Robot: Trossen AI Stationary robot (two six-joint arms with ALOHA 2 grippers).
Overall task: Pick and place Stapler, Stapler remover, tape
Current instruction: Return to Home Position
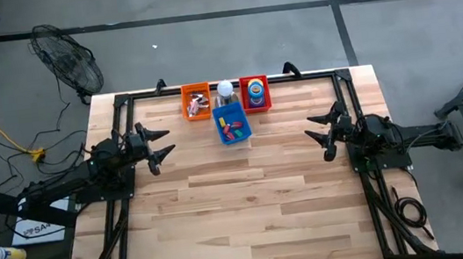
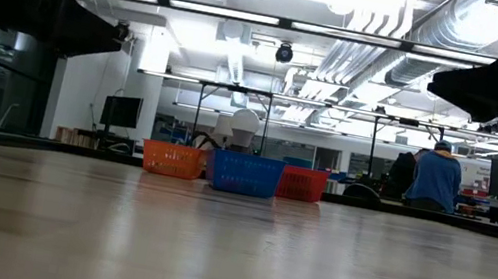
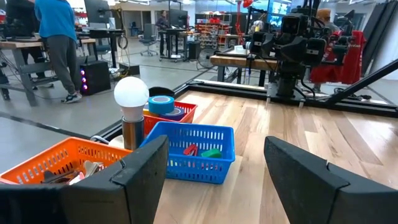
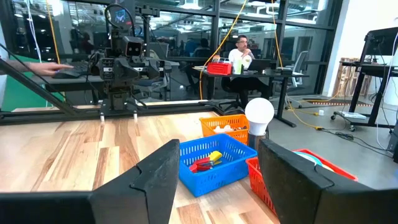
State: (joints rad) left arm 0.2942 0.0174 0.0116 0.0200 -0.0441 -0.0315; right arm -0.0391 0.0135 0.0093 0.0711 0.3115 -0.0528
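1. Now I am hovering my left gripper (image 1: 161, 149) and right gripper (image 1: 318, 136) well apart above the table (image 1: 250, 207), with both pairs of fingers spread wide and gripping nothing.
2. Ahead of my fingers, tape (image 3: 161, 104) is sitting in the red basket (image 2: 307, 185) and staplers (image 4: 211, 158) are lying in the blue basket (image 2: 245, 174), with an orange basket (image 2: 172, 159) and a bulb lamp (image 3: 130, 93) standing beside them.

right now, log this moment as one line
left gripper open, left side | right gripper open, right side | staplers in blue basket | tape in red basket

At the wooden table's (image 1: 250, 207) far edge: orange plastic basket (image 2: 172, 159) left, red plastic basket (image 2: 307, 184) right, blue plastic basket (image 2: 245, 173) before these 2.
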